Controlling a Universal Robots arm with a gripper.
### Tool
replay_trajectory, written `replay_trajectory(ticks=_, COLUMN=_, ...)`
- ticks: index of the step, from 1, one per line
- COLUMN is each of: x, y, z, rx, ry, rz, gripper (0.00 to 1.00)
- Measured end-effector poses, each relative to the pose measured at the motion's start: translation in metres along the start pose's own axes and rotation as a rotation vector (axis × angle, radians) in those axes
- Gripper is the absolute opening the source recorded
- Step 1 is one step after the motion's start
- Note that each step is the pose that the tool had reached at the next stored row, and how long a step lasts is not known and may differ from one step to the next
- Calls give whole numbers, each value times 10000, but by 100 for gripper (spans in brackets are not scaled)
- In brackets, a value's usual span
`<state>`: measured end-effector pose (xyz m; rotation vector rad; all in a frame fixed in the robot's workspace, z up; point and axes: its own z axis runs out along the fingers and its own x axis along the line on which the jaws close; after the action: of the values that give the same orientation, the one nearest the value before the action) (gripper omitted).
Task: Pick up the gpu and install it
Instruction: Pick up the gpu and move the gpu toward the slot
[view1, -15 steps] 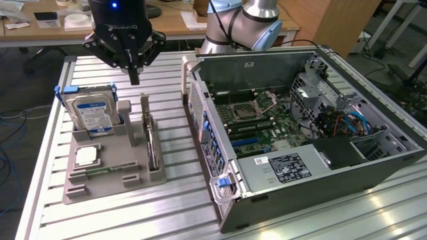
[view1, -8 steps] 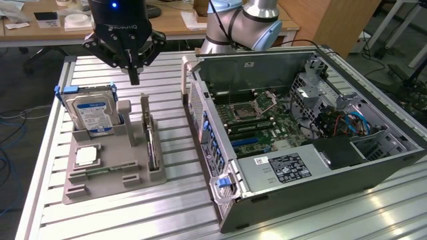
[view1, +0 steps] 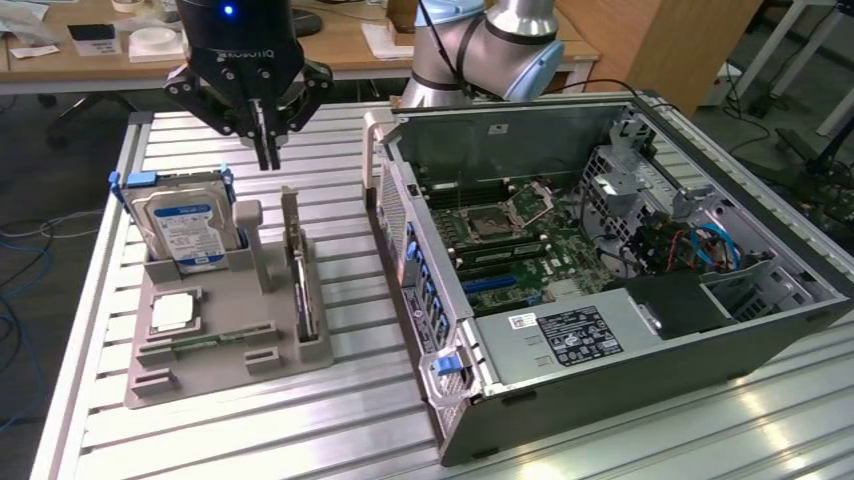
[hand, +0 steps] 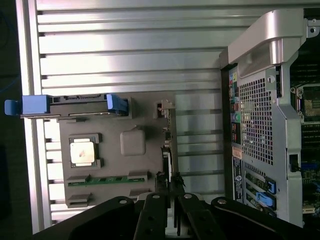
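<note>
The gpu (view1: 303, 285) stands on its long edge in a slot of the grey holder (view1: 220, 300), a thin dark card between two grey uprights. My gripper (view1: 268, 158) hangs in the air above the card, in line with it, around the middle of its length. Its fingers are nearly together and hold nothing. In the wrist view the gpu (hand: 168, 145) is a thin edge running toward my gripper (hand: 168, 179), apart from the fingertips (hand: 161, 178). The open computer case (view1: 601, 330) lies at the exterior view's right with its motherboard (view1: 521, 250) exposed.
The holder (hand: 115, 125) also carries a blue-labelled hard drive (view1: 187, 225) standing upright, a square CPU chip (view1: 174, 312) and a green memory stick (hand: 107, 180). The case's rear panel (hand: 255, 110) stands close beside the holder. All of it rests on a slatted aluminium table (view1: 267, 430).
</note>
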<state>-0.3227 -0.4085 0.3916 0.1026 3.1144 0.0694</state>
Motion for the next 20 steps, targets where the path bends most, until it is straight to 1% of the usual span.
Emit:
replay_trajectory(ticks=1, x=0, y=0, z=0, rx=0, ry=0, rz=-1, gripper=17)
replay_trajectory(ticks=2, x=0, y=0, z=0, rx=-1, ry=-1, rz=0, gripper=23)
replay_trajectory(ticks=3, x=0, y=0, z=0, rx=0, ry=-1, rz=0, gripper=23)
replay_trajectory(ticks=5, x=0, y=0, z=0, rx=0, ry=0, rz=-1, gripper=35)
replay_trajectory(ticks=6, x=0, y=0, z=0, rx=0, ry=0, rz=0, gripper=35)
replay_trajectory(ticks=9, x=0, y=0, z=0, rx=0, ry=0, rz=0, gripper=53)
replay_trajectory(ticks=10, x=1, y=0, z=0, rx=0, ry=0, rz=0, gripper=53)
replay_trajectory(ticks=11, x=0, y=0, z=0, rx=0, ry=0, rz=0, gripper=58)
replay_trajectory(ticks=12, x=0, y=0, z=0, rx=0, ry=-1, rz=-1, gripper=58)
replay_trajectory(ticks=13, x=1, y=0, z=0, rx=0, ry=-1, rz=0, gripper=65)
replay_trajectory(ticks=17, x=1, y=0, z=1, rx=0, ry=4, rz=-39, gripper=65)
replay_trajectory(ticks=20, x=0, y=0, z=6, rx=-7, ry=17, rz=-242, gripper=65)
